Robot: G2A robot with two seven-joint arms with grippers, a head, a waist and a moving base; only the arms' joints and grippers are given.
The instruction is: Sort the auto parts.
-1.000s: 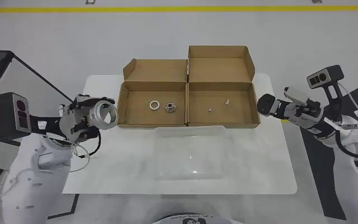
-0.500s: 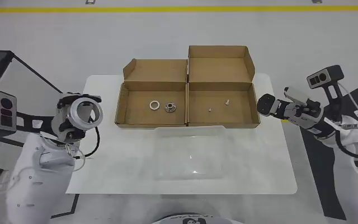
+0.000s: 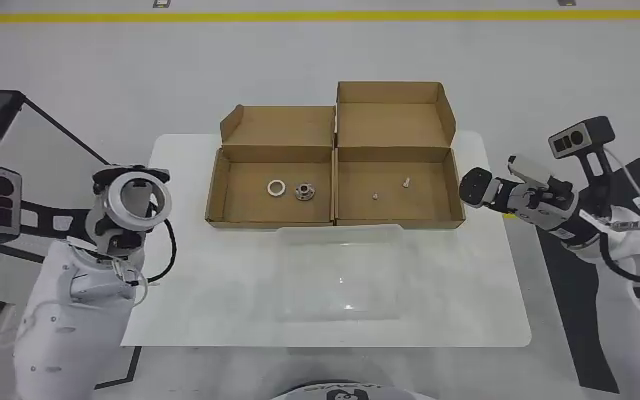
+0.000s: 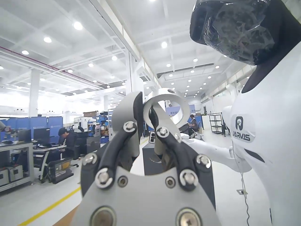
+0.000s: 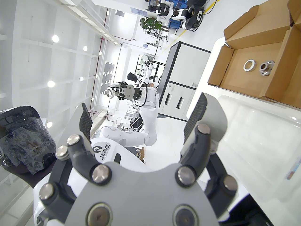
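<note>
Left gripper (image 4: 147,112) withdrawn from beside the left box (image 3: 280,126) to the counter (image 3: 455,300) left edge, clamped on a large metal ring (image 4: 167,92), right gripper (image 5: 141,109) fingers apart off the right edge, small ring (image 3: 276,186) and flange (image 3: 304,189) inside the left box

The robot is wearing a glossy white shell over its torso (image 4: 272,109) and arms, and a dark logo (image 4: 243,129) is sitting on the chest. Its head (image 4: 232,19) is showing as a rounded, reflective black visor above a black neck (image 4: 261,74). A thin cable (image 4: 242,177) is running down along the torso's side. The left gripper (image 4: 147,116) is showing silver metal plates, black linkage bars and round silver screws (image 4: 102,177). The right gripper (image 5: 141,116) is showing the same build, with ribbed black pads (image 5: 196,115) lining its silver fingers. A grey camera box (image 3: 580,138) is riding on the right arm.
</note>
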